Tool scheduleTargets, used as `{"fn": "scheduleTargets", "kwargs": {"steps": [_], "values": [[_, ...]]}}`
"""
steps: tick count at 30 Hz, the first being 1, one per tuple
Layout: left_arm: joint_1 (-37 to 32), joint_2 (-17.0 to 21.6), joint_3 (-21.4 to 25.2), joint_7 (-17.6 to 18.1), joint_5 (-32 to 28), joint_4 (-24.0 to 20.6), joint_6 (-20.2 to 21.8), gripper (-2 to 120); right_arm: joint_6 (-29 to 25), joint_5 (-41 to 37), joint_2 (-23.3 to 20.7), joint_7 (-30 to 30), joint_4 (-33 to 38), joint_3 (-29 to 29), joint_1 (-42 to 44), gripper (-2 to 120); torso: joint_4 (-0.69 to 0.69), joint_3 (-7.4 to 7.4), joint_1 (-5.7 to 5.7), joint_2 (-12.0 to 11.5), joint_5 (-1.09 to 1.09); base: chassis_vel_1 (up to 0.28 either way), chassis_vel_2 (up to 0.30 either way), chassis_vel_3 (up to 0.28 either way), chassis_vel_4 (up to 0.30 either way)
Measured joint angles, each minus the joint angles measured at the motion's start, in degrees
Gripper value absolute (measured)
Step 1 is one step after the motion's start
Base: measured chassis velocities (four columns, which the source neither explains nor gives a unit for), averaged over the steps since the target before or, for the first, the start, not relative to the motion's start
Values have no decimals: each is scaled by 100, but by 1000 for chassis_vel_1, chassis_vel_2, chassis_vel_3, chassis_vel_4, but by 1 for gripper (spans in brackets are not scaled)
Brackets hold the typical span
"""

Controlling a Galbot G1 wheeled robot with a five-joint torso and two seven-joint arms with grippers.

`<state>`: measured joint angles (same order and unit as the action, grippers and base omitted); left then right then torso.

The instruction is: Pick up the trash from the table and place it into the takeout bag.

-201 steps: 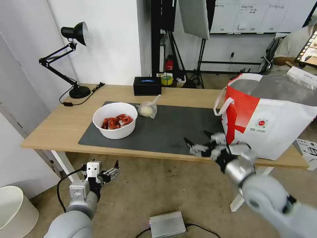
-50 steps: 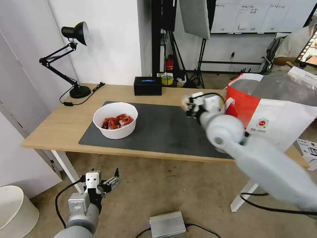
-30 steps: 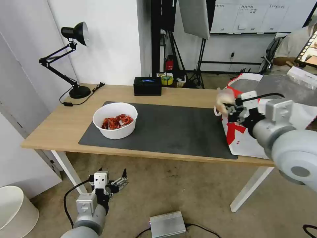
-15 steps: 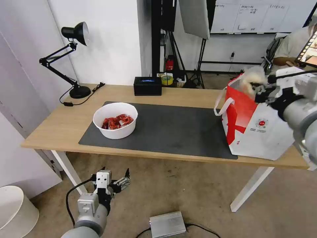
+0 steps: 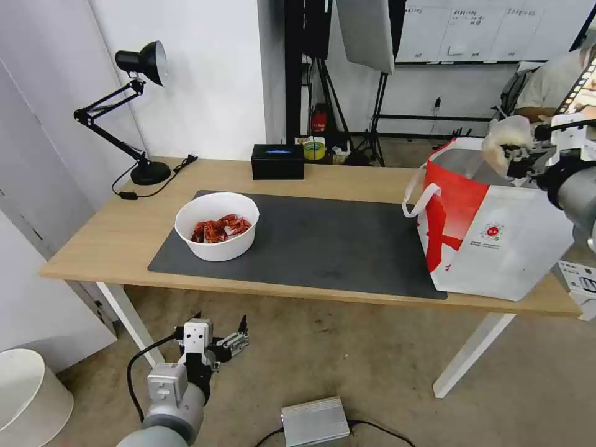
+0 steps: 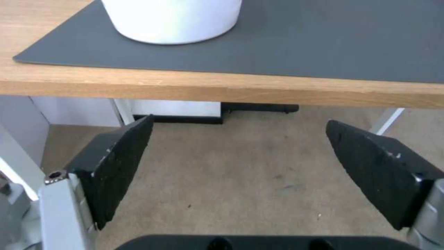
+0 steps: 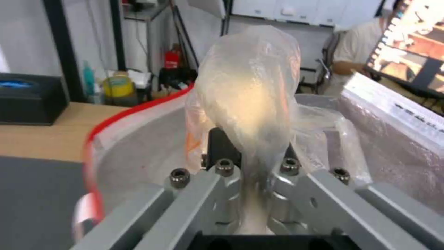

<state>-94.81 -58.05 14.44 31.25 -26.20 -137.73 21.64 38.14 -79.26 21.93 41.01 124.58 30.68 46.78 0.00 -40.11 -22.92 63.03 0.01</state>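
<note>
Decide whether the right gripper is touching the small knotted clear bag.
Touching. In the right wrist view, the right gripper's fingers are clamped on the small knotted clear bag's neck, holding it above the takeout bag.

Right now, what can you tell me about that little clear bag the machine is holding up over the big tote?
The small clear bag is thin, crinkled plastic with a pale yellowish lump inside. Its gathered neck is pinched in the right tool, shut on it, so the bulging body sticks out beyond the fingers. It hangs in the air above the open mouth of the takeout bag, over the silver lining, and touches nothing except the tool.
</note>
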Motion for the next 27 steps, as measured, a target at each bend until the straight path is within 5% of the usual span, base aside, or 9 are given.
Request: {"fn": "scheduleTargets", "kwargs": {"steps": [14,27], "values": [[50,38,-12,5,-29,78,0,100,-10,-11,357,-124,-1186,-901,-745,3,0,0,0,0,0,0,0,0,0],[43,38,-22,-18,-27,135,0,100,-21,14,475,-70,-1258,-1208,-957,52,0,0,0,0,-1,0,0,0,0]]}}
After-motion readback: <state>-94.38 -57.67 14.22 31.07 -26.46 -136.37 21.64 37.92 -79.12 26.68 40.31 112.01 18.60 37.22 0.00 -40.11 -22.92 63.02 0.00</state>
